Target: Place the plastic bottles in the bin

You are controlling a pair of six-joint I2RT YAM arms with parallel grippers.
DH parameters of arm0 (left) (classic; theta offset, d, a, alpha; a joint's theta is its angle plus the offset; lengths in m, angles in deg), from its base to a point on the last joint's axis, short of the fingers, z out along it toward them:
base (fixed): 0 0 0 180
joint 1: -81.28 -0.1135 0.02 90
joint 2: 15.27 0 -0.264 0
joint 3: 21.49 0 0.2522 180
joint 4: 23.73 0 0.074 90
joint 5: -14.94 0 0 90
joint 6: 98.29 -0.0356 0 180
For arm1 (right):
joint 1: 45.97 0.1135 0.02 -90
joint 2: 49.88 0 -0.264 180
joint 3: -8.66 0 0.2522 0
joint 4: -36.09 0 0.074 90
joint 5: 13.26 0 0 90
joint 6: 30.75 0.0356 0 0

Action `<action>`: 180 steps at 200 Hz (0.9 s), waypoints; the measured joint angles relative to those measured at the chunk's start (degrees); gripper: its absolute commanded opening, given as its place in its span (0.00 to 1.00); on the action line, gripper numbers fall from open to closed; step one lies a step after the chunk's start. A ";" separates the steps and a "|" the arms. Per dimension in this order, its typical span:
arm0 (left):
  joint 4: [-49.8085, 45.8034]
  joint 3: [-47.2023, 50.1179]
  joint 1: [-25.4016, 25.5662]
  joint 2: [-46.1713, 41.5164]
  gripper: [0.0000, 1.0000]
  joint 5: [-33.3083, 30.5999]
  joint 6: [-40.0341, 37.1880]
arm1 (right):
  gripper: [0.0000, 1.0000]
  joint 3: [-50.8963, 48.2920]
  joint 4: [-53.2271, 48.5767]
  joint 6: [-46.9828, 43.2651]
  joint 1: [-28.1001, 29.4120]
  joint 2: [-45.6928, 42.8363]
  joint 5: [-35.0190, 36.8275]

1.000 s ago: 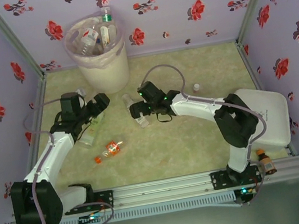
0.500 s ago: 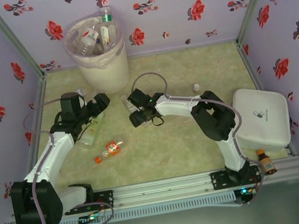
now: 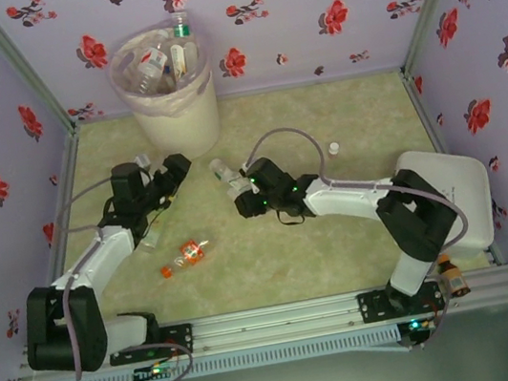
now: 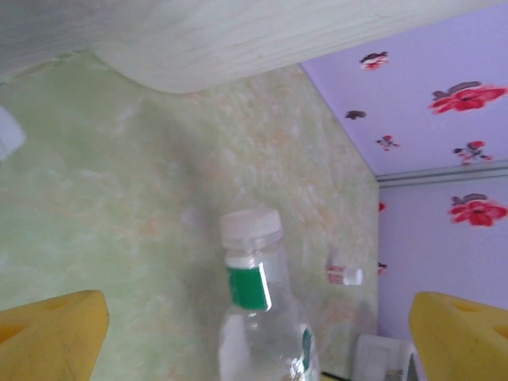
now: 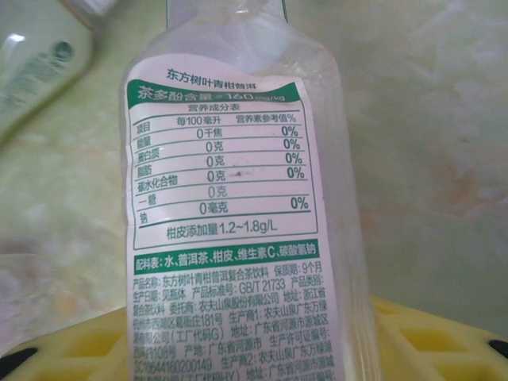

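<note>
Gaping left gripper (image 3: pixel 172 174): the yellow fingers (image 4: pixel 51 337) are seen spread wide, with nothing clamped between them.
Bin: the tall round cream-white bin (image 3: pixel 176 125), lined with a pinkish bag, is stood in the far left corner just beyond that gripper; several plastic bottles (image 3: pixel 156 63) are already piled inside.
Loose bottle: a crushed orange-labelled plastic bottle (image 3: pixel 189 252) is left on the mottled green mat (image 3: pixel 341 254), nearer than both grippers.
Right gripper (image 3: pixel 238 189): its fingers are drawn in against both sides of a clear plastic bottle with a green-and-white printed label (image 5: pixel 230 198); how firm the hold is cannot be told.
Held bottle's place: it is found mid-table, well short of the bin; what is taken for its white cap (image 4: pixel 250 226) is framed beyond the open left fingertips.
Risk, grip: the thin wall may be crushed, or the bottle let slip, if it is clamped off-centre.
Risk, drop: the bottle could be caught on the tall rim, or bounced off the pile and lost over the side.
Risk, arms: the grippers are set near each other, so a clash is judged possible on the way to the bin.
</note>
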 measured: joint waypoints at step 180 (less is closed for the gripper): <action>3.19 -8.09 5.77 10.62 0.17 5.66 -0.07 | 1.00 -6.05 17.46 -0.39 2.16 -4.35 -7.39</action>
